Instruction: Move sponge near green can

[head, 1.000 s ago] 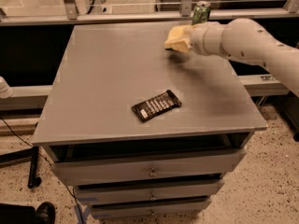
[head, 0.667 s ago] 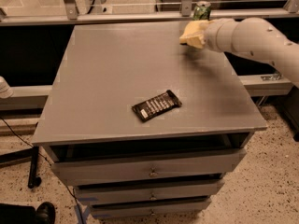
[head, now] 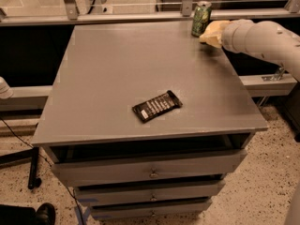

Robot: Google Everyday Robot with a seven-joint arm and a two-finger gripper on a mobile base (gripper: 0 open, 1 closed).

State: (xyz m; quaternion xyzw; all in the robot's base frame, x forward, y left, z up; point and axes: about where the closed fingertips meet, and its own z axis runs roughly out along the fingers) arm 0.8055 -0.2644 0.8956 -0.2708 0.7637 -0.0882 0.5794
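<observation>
Light: dim, warm, overhead | Shadow: soft dark patch on matte grey tabletop (head: 140, 64) under gripper (head: 212, 33) at far right corner | Surround: black recesses beside the table, with a paler speckled floor (head: 262, 182)

The sponge (head: 213, 30), seen only as a dark bit, sits at the tip of the gripper (head: 207, 35); how it is gripped cannot be told. The green can (head: 201, 18), upright with mottled print and a silver top, stands just beyond the gripper tip, almost touching the sponge.
</observation>
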